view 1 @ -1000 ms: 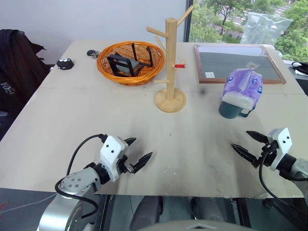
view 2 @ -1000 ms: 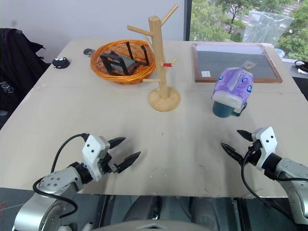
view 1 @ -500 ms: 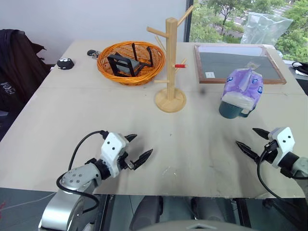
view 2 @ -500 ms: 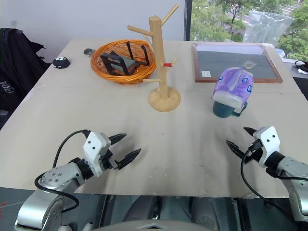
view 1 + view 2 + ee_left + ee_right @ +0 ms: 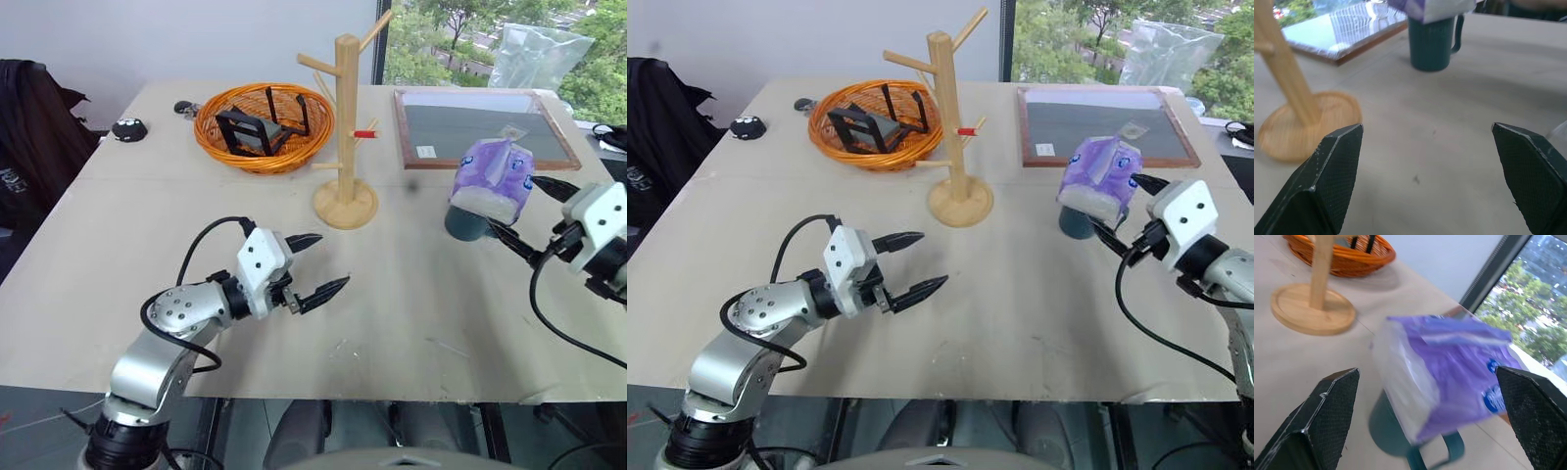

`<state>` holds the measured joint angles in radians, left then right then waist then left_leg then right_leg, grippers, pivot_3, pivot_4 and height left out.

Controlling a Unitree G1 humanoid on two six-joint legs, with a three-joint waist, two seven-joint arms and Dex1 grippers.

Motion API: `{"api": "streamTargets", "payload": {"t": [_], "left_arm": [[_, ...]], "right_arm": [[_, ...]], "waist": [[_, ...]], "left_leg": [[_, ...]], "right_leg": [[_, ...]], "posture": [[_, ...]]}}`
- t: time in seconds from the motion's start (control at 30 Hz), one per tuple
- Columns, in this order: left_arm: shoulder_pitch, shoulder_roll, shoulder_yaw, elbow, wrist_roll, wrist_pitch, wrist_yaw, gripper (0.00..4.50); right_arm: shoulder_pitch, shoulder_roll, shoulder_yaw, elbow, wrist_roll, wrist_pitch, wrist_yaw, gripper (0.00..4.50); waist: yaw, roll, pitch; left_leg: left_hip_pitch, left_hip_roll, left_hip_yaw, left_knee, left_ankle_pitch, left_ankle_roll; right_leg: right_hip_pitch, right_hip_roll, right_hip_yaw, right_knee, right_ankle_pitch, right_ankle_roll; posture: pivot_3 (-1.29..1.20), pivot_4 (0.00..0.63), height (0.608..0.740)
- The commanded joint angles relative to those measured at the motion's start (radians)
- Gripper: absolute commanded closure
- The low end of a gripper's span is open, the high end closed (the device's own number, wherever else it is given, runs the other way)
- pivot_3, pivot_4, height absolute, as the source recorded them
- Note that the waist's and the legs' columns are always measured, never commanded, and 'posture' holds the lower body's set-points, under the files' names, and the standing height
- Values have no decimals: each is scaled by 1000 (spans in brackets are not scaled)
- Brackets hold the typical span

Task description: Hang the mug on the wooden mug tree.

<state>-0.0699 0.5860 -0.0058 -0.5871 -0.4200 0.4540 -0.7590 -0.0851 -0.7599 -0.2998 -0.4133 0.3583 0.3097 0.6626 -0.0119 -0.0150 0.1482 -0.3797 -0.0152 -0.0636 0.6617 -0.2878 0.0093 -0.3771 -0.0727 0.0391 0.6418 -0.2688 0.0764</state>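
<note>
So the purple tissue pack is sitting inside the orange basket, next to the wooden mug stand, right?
Not quite. The purple tissue pack sits on top of the mug, not in the orange basket. The left eye view shows it, off to one side of the wooden mug stand.

The teal mug [image 5: 1433, 43] stands upright on the table, well apart from the empty wooden mug tree [image 5: 346, 137].

The two head views looked forward and down over the table [image 5: 147, 225] from above, sharing the whole scene; the left wrist view faced low and close toward the mug [image 5: 1432, 44]; the right wrist view faced it closer still.
</note>
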Motion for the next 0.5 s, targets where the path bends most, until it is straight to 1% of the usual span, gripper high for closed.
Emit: {"api": "streamTargets", "payload": {"t": [0.03,0.17,0.33,0.4,0.43,0.47,0.5], "left_arm": [[-42,3,-13,-48,-27,15,3,155],[-66,-5,-19,-48,-27,24,19,155],[-60,-12,-13,-51,-32,18,33,155],[-59,-16,-10,-57,-39,19,40,0],[-58,-17,-10,-60,-39,20,41,0],[-57,-17,-10,-63,-40,20,43,0],[-55,-17,-10,-65,-41,20,45,0]], "right_arm": [[-80,-10,55,28,-18,-21,29,0],[-165,-1,136,123,-76,-58,43,0],[-202,0,192,236,-158,-126,42,0],[-208,5,196,253,-165,-157,49,551],[-208,8,196,254,-164,-165,52,940],[-207,10,197,255,-166,-177,55,1380],[-206,11,196,255,-167,-184,57,1975]], "waist": [[-4,0,0],[-3,0,0],[3,0,0],[1,0,0],[0,0,0],[0,0,0],[0,0,0]], "left_leg": [[0,0,0,0,0,0],[0,0,0,2,0,0],[-1,0,0,3,0,0],[-2,0,0,3,1,-1],[-2,0,0,3,1,-1],[-2,0,0,3,1,-1],[-2,0,0,3,1,-1]], "right_leg": [[0,0,0,0,0,0],[0,1,0,1,0,0],[0,0,0,1,0,0],[-1,0,0,1,0,0],[-1,0,0,1,0,0],[-1,0,0,1,0,0],[-1,0,0,1,0,0]], "posture": [[0,150,740],[0,150,740],[0,150,740],[0,150,740],[0,150,740],[0,150,740],[0,150,740]]}}
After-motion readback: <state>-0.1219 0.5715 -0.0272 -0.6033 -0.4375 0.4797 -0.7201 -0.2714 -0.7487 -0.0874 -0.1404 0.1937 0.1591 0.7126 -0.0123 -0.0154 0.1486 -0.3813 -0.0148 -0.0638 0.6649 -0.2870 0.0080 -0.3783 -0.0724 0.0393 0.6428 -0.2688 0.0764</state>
